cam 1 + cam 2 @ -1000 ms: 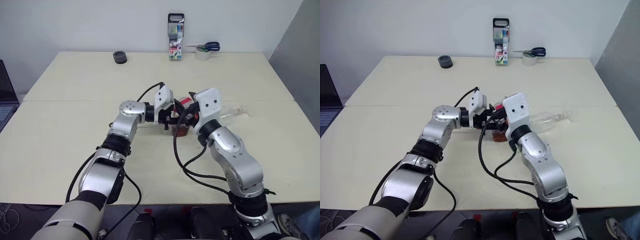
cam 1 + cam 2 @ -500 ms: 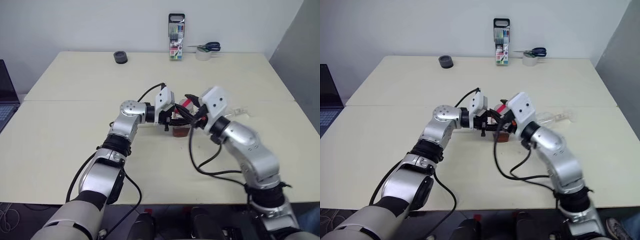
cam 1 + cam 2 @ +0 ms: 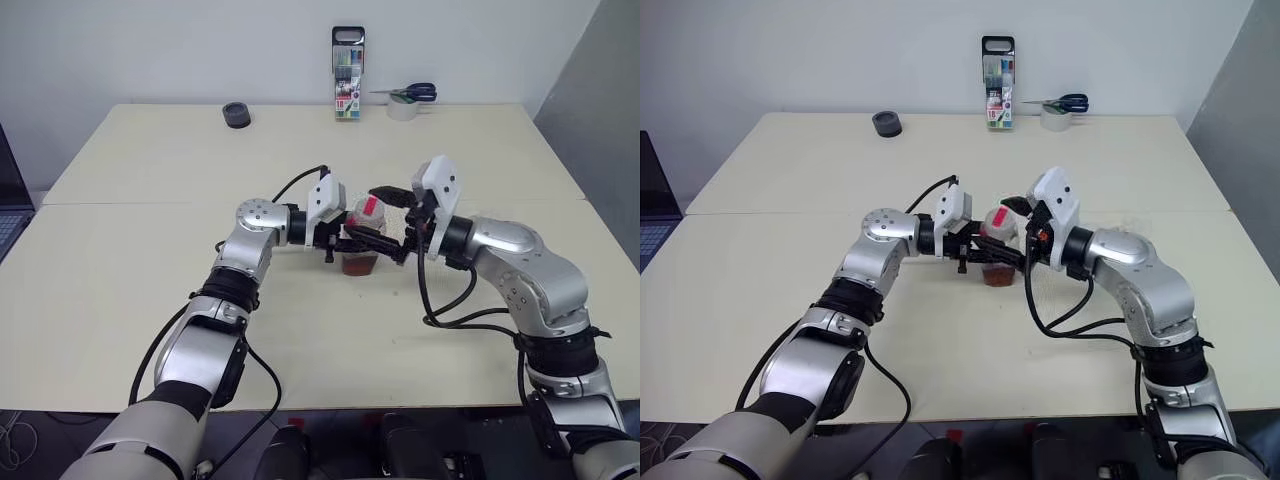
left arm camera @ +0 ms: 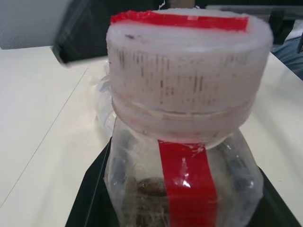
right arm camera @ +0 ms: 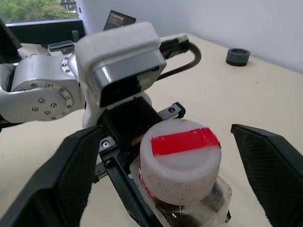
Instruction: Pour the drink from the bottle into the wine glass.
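The bottle stands on the tabletop, in the middle, between the two arms. The left gripper has its jaws shut tight on the sides of the bottle, low down, under the cap. In the left wrist view the bottle sits right between those jaws, very close, with its red label strip facing the camera. A little brown drink sits in the bottom of the bottle.

The right gripper has its jaws wide apart. One jaw is on each side of the red-and-white cap, and neither one touches it. The cap is between them, a bit nearer the far end of the jaws. The cap is on the bottle.
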`<state>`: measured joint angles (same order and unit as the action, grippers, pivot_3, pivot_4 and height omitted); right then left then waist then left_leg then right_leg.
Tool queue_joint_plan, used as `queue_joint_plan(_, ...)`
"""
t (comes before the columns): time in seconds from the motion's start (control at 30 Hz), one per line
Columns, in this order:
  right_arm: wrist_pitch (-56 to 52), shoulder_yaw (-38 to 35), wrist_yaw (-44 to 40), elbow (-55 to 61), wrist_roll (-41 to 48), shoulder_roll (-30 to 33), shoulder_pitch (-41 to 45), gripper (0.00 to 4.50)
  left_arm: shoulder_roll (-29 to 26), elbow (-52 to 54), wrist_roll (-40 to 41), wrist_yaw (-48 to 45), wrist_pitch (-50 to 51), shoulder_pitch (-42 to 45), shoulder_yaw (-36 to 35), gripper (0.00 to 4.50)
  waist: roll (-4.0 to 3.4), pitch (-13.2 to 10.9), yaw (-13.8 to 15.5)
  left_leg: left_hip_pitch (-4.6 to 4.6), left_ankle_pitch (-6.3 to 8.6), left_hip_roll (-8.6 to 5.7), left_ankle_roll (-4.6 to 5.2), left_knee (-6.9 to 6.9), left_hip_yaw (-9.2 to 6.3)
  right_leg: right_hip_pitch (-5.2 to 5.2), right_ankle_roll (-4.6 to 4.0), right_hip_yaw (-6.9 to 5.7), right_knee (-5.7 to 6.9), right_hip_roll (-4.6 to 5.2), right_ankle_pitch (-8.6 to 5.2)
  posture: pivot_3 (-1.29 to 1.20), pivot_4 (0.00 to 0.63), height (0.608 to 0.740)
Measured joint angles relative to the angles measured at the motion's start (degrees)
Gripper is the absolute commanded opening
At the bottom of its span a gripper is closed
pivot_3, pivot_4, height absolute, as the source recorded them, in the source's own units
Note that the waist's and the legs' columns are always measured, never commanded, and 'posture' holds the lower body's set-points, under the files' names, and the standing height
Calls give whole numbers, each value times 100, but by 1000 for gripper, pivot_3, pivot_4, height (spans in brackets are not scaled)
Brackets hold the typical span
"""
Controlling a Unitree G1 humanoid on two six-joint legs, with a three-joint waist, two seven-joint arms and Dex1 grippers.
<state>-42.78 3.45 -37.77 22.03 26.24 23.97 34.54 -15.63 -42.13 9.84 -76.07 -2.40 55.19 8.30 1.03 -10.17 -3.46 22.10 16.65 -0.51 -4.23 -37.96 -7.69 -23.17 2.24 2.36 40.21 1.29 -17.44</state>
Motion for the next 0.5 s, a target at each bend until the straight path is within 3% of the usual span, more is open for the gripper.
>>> queue_joint_plan(0.13, -3, 85, 414, 582, -137, -28, -308, 4500, -5, -2, 60, -106, 181, 0, -24, 1715, 0, 0, -2, 1, -1, -2, -1, -1, 5, -1, 0, 4, -1, 0, 0, 0, 150, 740)
queue_joint_plan(0.5, 385, 269, 1039, 319, -753, -247, -345, 4500, 0, -4, 64, -325, 207, 26, -24, 1715, 0, 0, 0, 0, -1, -2, -2, -3, 5, -1, 0, 3, 3, -2, 0, 0, 150, 740)
